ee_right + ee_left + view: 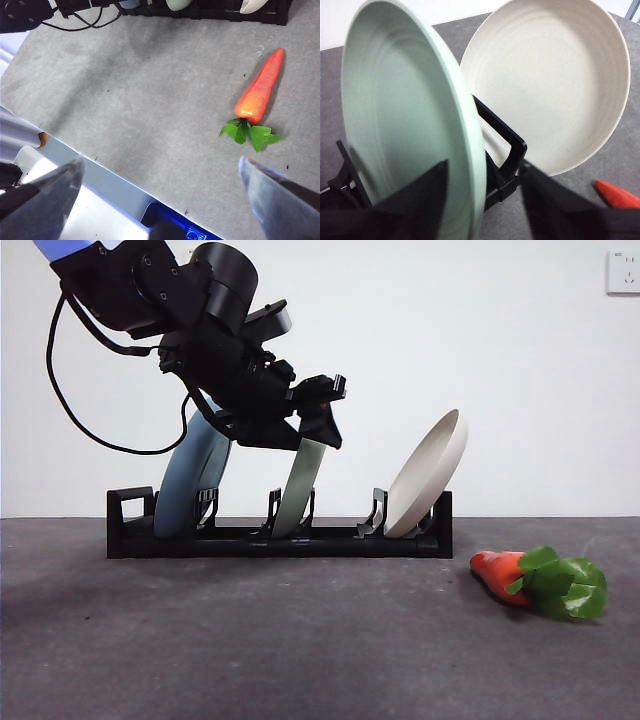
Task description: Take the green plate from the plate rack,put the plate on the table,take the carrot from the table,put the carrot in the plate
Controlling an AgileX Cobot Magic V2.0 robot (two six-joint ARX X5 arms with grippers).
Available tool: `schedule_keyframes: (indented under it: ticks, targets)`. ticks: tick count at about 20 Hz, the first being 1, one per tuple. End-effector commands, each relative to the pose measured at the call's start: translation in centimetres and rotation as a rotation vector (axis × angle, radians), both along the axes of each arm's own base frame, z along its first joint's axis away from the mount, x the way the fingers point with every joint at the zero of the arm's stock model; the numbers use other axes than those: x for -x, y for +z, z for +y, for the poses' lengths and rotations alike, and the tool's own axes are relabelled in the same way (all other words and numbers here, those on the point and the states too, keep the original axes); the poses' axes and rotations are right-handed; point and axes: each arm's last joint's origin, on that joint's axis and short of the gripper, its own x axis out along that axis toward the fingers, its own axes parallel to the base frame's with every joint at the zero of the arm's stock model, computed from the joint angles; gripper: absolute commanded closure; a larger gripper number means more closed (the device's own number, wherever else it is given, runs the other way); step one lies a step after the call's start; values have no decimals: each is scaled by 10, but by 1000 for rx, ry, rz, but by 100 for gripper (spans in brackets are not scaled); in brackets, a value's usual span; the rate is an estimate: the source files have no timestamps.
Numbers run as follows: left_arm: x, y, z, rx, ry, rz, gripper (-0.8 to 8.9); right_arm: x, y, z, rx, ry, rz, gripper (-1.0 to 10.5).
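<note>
At the rack's middle slot: left gripper (482,165), jaws about half open and set astride the top rim of the green plate (405,115), one jaw against the plate's hollow face, the other well off its back. No squeeze visible yet, nothing lifted. From the front, same gripper reaching down from the upper left onto that rim.

Outward from there: green plate seated between its prongs in the plate rack (280,540), leaning toward the right of the front view. Light blue plate (190,480) one slot over, toward the loop handle, partly hidden behind the arm. Cream-beige plate (550,85) in the slot at the far end, leaning the same way, apart from the green one.

Farther out: carrot (520,575) lying on its side on the table (300,660), beyond the rack's cream-plate end and nearer the front camera, leaves away from the rack, touching nothing else. Right gripper (160,167) waiting above the table near the carrot, jaws fully apart, empty.

Progress, judged from this layout: very early. First step only at the approach stage, with jaws placed but not closed. Left to do: close on the rim, draw the green plate up out of the prongs without knocking its neighbours, lay it flat on the table, then pick the carrot and set it in the plate. None of the four steps complete so far.
</note>
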Motion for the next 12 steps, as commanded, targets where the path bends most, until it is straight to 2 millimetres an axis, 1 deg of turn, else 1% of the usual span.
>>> schedule_keyframes:
  ticks: [1, 7, 9, 12]
  targets:
    - [1, -2, -2, 8, -23, 1, 821, 0, 1, 0, 1, -1, -2, 320]
    - [2, 2, -2, 17, -31, -8, 821, 0, 1, 0, 0, -1, -2, 320]
    - [3, 8, -1, 24, -31, -20, 821, 0, 1, 0, 0, -1, -2, 320]
    - [7, 26, 1, 51, -35, -69, 821, 0, 1, 0, 0, -1, -2, 320]
